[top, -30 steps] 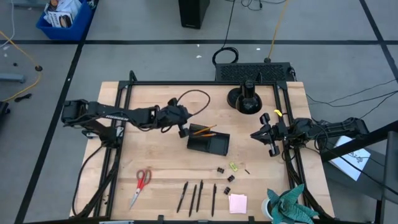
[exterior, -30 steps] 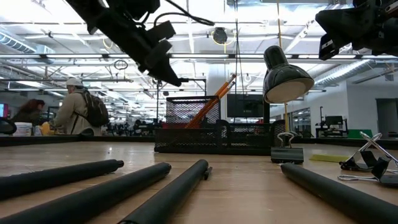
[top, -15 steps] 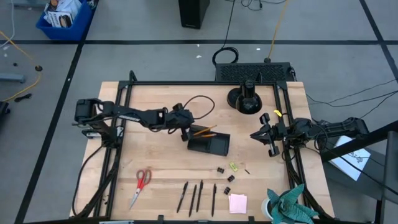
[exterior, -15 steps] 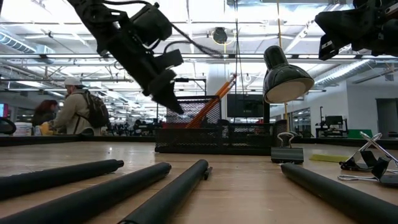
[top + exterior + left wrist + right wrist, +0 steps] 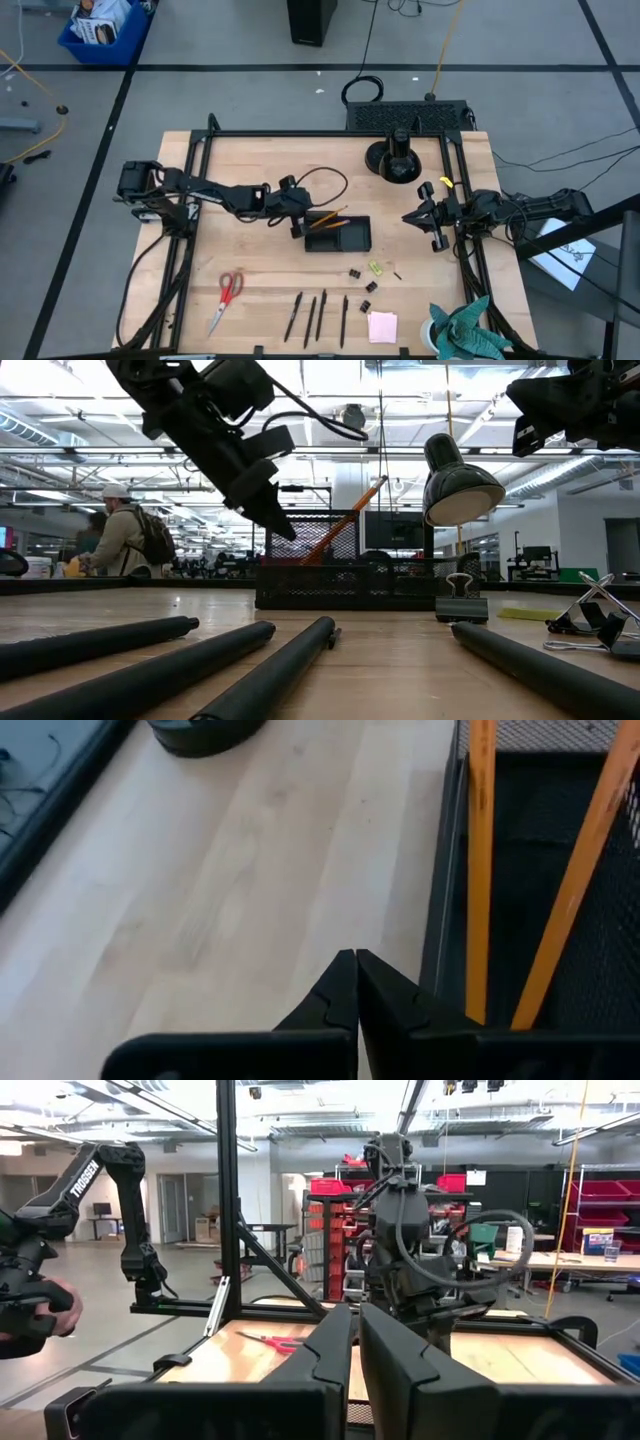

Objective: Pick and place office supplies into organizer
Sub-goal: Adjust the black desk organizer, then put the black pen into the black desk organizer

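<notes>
Since a second ago my left gripper [image 5: 297, 218] has swung in and dropped to the organizer [image 5: 338, 235], which has slid slightly toward the right arm's side; its fingers are clenched shut on nothing, just beside the tray's back wall. Two orange pencils [image 5: 480, 860] already lean inside it, while the scissors [image 5: 226, 296], pens [image 5: 318, 318], binder clips [image 5: 362, 280] and pink pad [image 5: 382, 327] lie on the table [image 5: 250, 160], so most of the job remains. My right gripper [image 5: 432, 222] waits closed at its table edge.

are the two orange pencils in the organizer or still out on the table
In: both orange pencils stand slanted inside the black mesh organizer.
</notes>
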Motion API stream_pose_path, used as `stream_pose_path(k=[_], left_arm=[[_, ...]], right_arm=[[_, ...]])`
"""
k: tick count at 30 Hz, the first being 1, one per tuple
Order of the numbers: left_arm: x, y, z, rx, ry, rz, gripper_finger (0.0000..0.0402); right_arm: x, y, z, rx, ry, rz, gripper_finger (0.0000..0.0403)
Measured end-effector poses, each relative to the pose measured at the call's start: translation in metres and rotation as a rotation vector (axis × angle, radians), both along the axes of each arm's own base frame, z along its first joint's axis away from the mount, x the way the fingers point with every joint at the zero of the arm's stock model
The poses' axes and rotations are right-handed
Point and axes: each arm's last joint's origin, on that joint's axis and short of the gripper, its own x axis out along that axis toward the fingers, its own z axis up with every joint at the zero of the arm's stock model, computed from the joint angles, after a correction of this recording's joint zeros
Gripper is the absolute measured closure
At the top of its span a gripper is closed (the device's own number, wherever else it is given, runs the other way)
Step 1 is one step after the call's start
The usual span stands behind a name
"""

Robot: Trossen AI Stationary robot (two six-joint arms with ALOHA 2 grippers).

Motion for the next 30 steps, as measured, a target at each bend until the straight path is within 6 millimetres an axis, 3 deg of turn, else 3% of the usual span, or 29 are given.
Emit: stream_pose_path(k=[5, 9, 16, 23, 30], left_arm=[[-0.002, 0.002, 0.006, 0.072, -0.012, 0.061, 0.0380], [-0.010, 0.000, 0.028, 0.105, -0.065, 0.063, 0.0387], [-0.044, -0.037, 0.077, -0.037, -0.176, 0.042, 0.0396], [-0.071, -0.101, 0.059, -0.210, -0.066, 0.112, 0.0399], [-0.075, -0.159, 0.028, -0.409, -0.077, 0.279, 0.0400]], right_arm=[[0.000, 0.000, 0.000, 0.003, 0.000, 0.001, 0.0383], [0.000, 0.000, 0.000, 0.004, 0.001, 0.001, 0.0383], [0.001, 0.000, -0.002, 0.002, 0.026, 0.001, 0.0383], [0.002, 0.000, -0.004, -0.001, 0.043, 0.000, 0.0383], [0.003, 0.000, -0.005, -0.002, 0.049, -0.003, 0.0383]])
